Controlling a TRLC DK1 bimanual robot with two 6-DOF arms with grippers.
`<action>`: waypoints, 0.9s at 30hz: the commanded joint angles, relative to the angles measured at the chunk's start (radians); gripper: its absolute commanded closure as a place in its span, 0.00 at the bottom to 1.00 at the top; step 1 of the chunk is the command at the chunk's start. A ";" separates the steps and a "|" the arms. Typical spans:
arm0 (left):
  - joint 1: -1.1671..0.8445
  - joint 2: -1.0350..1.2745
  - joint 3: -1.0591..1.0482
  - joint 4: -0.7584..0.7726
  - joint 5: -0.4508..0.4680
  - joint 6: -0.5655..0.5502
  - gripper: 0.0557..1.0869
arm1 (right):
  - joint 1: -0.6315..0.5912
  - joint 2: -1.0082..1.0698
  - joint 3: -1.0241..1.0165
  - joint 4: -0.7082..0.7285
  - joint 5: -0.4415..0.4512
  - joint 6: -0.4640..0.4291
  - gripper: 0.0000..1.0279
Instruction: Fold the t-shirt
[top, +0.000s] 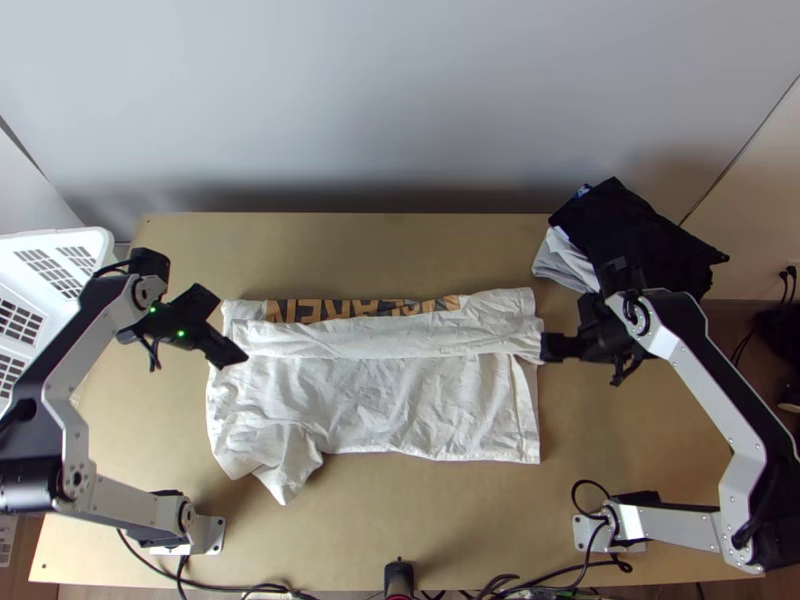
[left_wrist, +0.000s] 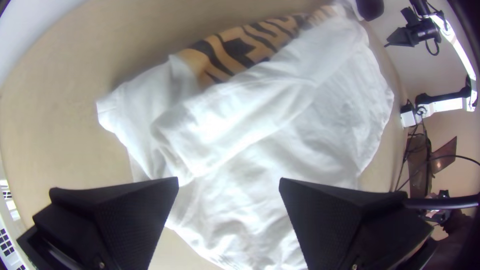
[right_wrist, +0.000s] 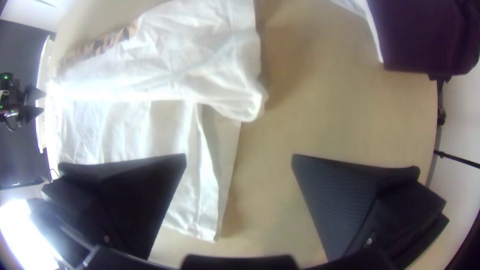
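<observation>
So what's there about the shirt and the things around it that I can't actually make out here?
- Rest of the print, top view: the t-shirt's folded-over band covers it.
- Part of the t-shirt, left wrist view: behind the left gripper and cut off by the bottom edge.
- Pale cloth's extent, top view: dark cloth lies over it.
- White basket, top view: cut off by the left edge.

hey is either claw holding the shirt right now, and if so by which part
Nothing is held: the left claw and right claw are both open, neither gripping the t-shirt.
</observation>
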 joint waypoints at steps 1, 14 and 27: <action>-0.016 -0.129 -0.014 -0.149 0.008 0.017 0.05 | 0.017 -0.061 -0.013 -0.187 -0.049 0.026 0.04; 0.004 -0.393 -0.221 -0.320 0.080 0.098 0.05 | 0.080 -0.217 -0.246 -0.169 -0.263 0.084 0.05; -0.289 -0.698 -0.323 -0.376 0.088 -0.004 0.05 | 0.197 -0.216 -0.378 -0.017 -0.238 0.098 0.05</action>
